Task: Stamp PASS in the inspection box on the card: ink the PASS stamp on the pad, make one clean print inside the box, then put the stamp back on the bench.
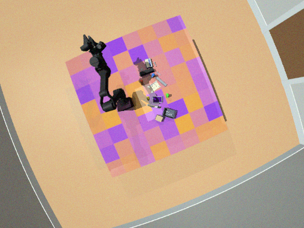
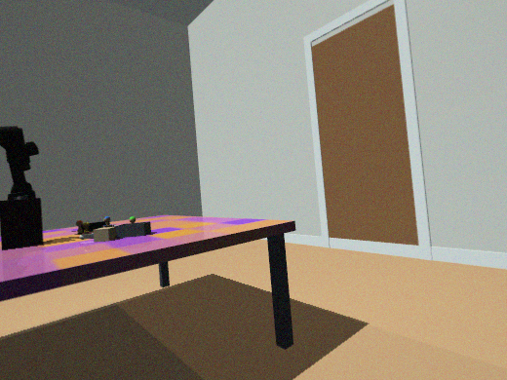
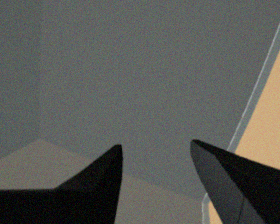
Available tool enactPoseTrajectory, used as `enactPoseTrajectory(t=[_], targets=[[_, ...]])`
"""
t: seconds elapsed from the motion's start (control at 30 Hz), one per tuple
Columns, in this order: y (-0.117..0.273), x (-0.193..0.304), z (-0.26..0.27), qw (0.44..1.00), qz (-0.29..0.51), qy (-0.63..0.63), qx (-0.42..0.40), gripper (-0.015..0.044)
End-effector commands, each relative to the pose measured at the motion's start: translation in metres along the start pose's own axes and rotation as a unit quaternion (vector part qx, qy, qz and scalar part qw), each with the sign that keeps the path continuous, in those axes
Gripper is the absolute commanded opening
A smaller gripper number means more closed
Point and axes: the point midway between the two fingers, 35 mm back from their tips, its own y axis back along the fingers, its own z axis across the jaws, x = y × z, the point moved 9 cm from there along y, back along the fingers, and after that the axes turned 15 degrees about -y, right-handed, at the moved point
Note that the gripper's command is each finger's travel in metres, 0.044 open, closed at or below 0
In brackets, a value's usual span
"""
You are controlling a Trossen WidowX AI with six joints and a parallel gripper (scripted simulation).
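My gripper [image 1: 87, 38] [image 3: 156, 148] is open and empty, raised beyond the table's upper left edge in the top view, far from the small items. A pale card [image 1: 155, 86] lies mid-table; its box and print cannot be made out. A dark-rimmed rectangle with a purple middle [image 1: 158, 99] lies below it; I cannot tell whether it is the pad. Small knobbed pieces stand around: green [image 1: 167, 95] [image 2: 132, 219], blue [image 1: 152, 75] [image 2: 106, 218], red [image 1: 141, 80] and yellow [image 1: 148, 98]. Which is the PASS stamp cannot be read.
A dark grey box [image 1: 170, 113] [image 2: 133, 230] and a tan block [image 1: 159, 118] [image 2: 103, 234] sit side by side. A black bar [image 1: 147, 72], a grey strip [image 1: 161, 81] and a small pale-topped box [image 1: 148, 63] lie near the card.
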Motion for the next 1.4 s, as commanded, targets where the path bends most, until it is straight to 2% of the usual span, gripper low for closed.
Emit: enactPoseTrajectory(t=[0.0, 0.3, 0.53, 0.7, 1.03, 1.37], targets=[[-0.021, -0.024, -0.041, 0.987, -0.031, 0.109, 0.111, 0.0221], [-0.027, -0.104, -0.117, 0.896, -0.085, 0.274, 0.340, 0.0221], [-0.007, -0.165, -0.142, 0.809, -0.115, 0.343, 0.462, 0.0221], [0.022, -0.216, -0.154, 0.729, -0.128, 0.372, 0.560, 0.0221], [0.118, -0.320, -0.158, 0.578, -0.115, 0.318, 0.742, 0.0221], [0.250, -0.378, -0.123, 0.498, -0.124, 0.172, 0.841, 0.0221]])
